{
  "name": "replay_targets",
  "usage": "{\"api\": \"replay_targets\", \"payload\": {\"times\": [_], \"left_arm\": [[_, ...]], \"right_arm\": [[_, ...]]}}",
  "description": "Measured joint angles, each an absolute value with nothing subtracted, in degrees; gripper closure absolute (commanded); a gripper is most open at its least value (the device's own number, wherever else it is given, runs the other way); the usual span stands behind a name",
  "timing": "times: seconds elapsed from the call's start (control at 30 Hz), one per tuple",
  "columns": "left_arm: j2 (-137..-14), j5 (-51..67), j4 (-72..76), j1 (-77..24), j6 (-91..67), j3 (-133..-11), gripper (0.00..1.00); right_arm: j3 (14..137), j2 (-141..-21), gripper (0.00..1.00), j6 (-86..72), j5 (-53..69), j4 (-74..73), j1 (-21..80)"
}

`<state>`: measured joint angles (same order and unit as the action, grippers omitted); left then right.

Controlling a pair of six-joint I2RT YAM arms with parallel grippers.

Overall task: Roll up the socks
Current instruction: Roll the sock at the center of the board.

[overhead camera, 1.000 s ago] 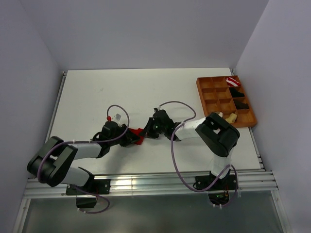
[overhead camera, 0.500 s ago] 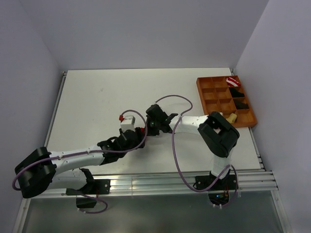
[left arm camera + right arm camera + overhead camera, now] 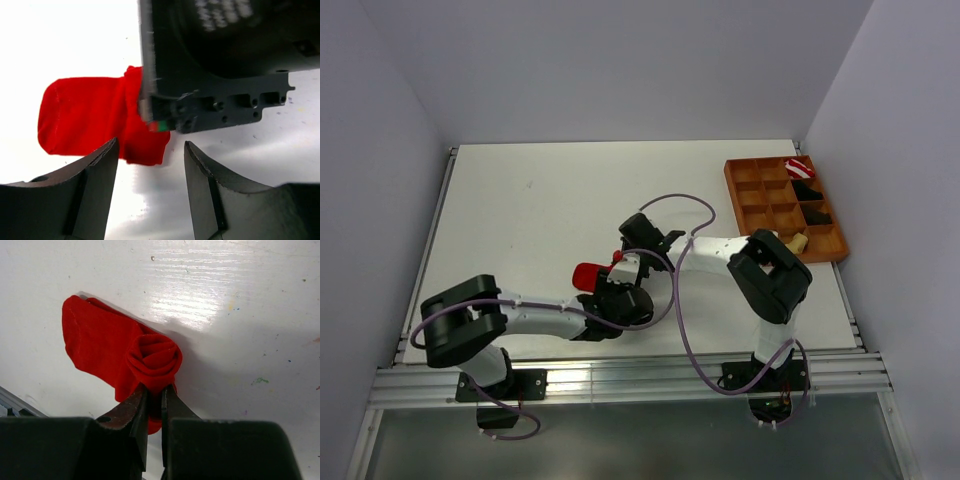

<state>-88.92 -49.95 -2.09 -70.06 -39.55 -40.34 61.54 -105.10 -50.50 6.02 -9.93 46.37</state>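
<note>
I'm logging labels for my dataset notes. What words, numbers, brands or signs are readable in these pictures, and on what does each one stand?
No text can be read in any view.
On the red sock: plain fabric, no mark or lettering showing.
On the orange tray: no lettering visible from the top camera.
On the black housing in the left wrist view: a pale speckled patch at its top, too blurred to read.

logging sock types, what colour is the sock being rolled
Plain red sock; right wrist view shows it best.
</note>
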Motion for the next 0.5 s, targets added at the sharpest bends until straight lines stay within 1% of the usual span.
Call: {"api": "replay_targets", "payload": {"times": [0.13,0.23,0.33,0.37,0.4,0.5], "left_arm": [[-93.9,-53.6,-3.2,-71.2,-39.8,-43.1,0.44],[-96.4,-56.2,-4.7,-72.0,-40.2,-44.3,0.49],[-99.3,-58.8,-7.5,-72.5,-41.5,-46.4,0.59],[-100.5,-59.8,-8.9,-72.7,-42.3,-47.2,0.64],[-101.5,-60.6,-9.9,-72.9,-43.3,-47.9,0.66],[-104.5,-63.0,-13.6,-73.5,-47.4,-50.3,0.8]], "right_arm": [[61.8,-105.3,1.0,-50.3,6.5,-10.1,46.3],[61.8,-105.5,1.0,-50.3,7.4,-10.1,45.8],[61.8,-105.7,1.0,-50.3,8.2,-10.0,45.4],[61.8,-105.7,1.0,-50.2,8.3,-10.0,45.3],[61.8,-105.7,1.0,-50.3,8.4,-9.9,45.3],[61.8,-105.7,1.0,-50.2,8.6,-9.6,45.2]]}}
